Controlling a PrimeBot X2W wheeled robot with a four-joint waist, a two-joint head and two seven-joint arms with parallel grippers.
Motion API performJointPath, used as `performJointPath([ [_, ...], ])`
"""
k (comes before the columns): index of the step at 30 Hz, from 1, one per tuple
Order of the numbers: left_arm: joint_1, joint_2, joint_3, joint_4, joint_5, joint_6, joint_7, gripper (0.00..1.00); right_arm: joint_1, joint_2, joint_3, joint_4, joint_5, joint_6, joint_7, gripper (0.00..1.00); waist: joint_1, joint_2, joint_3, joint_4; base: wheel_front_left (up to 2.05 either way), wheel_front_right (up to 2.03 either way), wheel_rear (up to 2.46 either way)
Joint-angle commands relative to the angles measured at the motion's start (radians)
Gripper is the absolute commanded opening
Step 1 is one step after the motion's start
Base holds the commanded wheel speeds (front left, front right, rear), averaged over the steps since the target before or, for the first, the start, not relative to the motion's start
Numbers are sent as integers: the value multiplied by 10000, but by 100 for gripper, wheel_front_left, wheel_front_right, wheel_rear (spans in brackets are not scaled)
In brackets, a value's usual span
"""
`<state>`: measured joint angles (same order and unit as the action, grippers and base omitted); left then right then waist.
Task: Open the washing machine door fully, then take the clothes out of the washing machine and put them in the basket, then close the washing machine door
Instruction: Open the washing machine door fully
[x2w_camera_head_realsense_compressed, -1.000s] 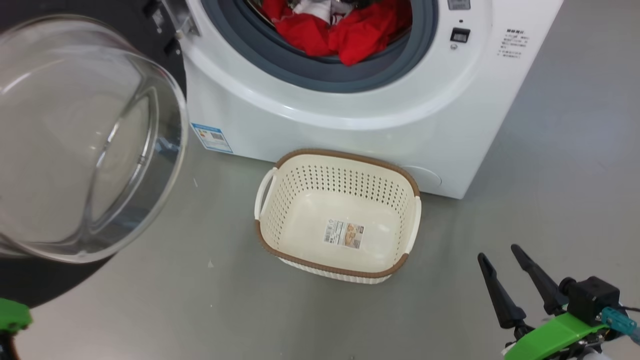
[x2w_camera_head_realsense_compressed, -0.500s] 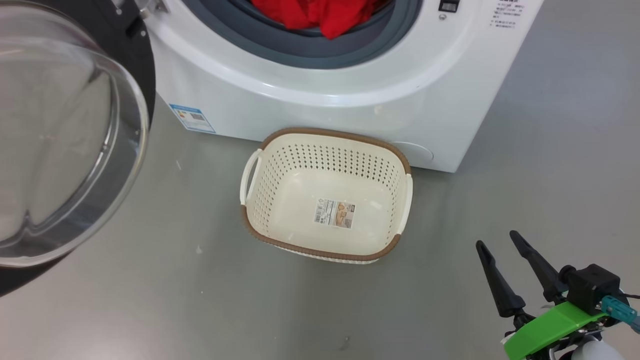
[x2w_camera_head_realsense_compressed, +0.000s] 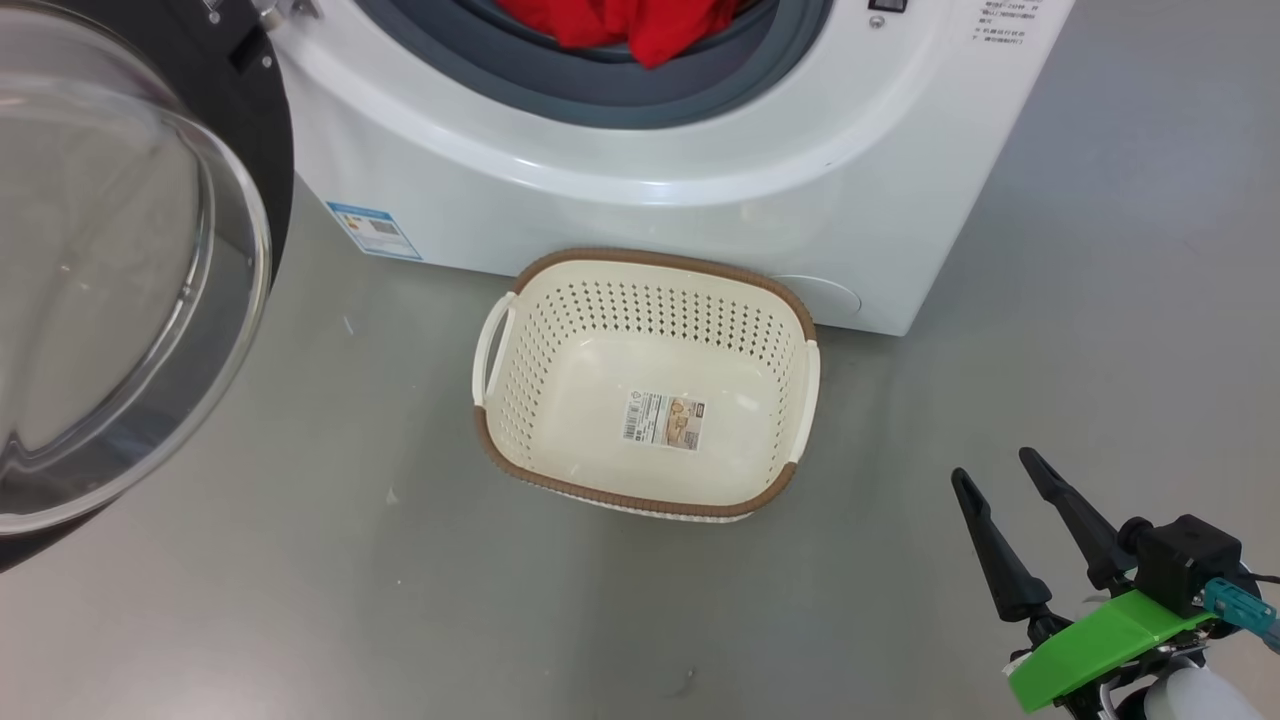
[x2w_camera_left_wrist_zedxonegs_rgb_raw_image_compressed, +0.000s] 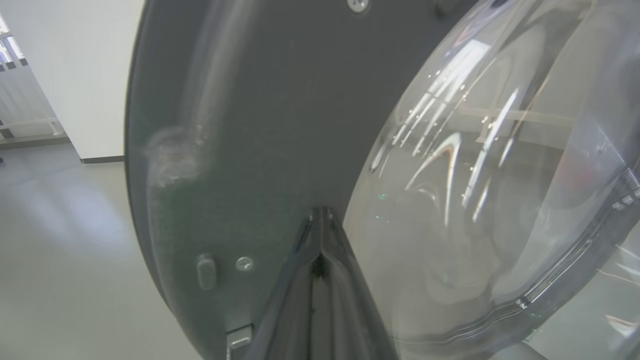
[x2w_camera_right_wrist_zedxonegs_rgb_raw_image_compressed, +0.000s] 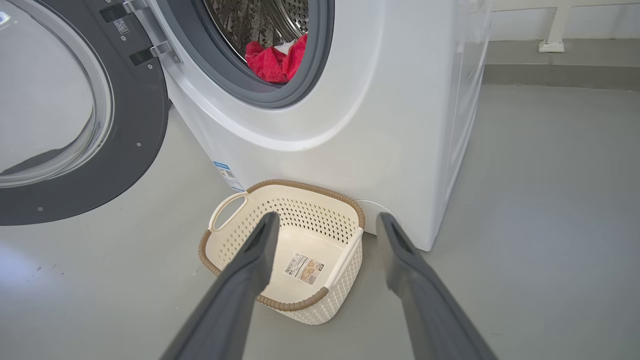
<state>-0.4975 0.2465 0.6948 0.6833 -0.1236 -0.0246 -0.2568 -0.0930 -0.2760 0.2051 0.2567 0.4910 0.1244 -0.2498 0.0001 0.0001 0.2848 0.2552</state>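
While the round, black-rimmed glass-bowl door (x2w_camera_head_realsense_compressed: 265, 130) hangs wide at head view's left, bright red clothes (x2w_camera_head_realsense_compressed: 640, 25) sit in the white front-loading washing machine (x2w_camera_head_realsense_compressed: 700, 230), above the empty cream perforated basket (x2w_camera_head_realsense_compressed: 650, 258) set at its foot for a short drop. The right gripper (x2w_camera_head_realsense_compressed: 996, 466) hovers spread, empty. Left wrist view: the left gripper (x2w_camera_left_wrist_zedxonegs_rgb_raw_image_compressed: 320, 212) is pinched closed, tips apparently pressing the door's dark inner face, pushing not gripping. Right wrist view: splayed fingers (x2w_camera_right_wrist_zedxonegs_rgb_raw_image_compressed: 250, 270) frame the basket.

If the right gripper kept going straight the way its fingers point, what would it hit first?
Probably the washing machine, on its white front just above the basket. Nothing stands nearer to the open right gripper. Depth is unclear, so it might clip the basket's far rim first.
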Motion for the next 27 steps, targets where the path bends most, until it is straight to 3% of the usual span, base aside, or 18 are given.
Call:
performJointPath([
  [1, -121, 738, 293, -141, 92, -98, -49, 0, -128, -98, 194, -183, -1, 63, -120, 100, 0, -1, -64, 23, 0, 0, 0],
  [9, 353, 350, 229, -200, 402, -464, -49, 0, 25, 14, 238, -108, -20, 63, -120, 100, 0, -1, -609, 94, 0, 0, 0],
  [24, 1796, -898, -464, -1648, 390, -1016, -49, 0, 332, 164, 281, -13, -12, 63, -120, 100, 0, -1, -1584, 163, 0, 0, 0],
  [27, 2220, -1169, -757, -2146, 229, -1047, -49, 25, 361, 242, 273, -9, -31, 63, -120, 100, 0, -1, -1754, 55, 0, 0, 0],
])
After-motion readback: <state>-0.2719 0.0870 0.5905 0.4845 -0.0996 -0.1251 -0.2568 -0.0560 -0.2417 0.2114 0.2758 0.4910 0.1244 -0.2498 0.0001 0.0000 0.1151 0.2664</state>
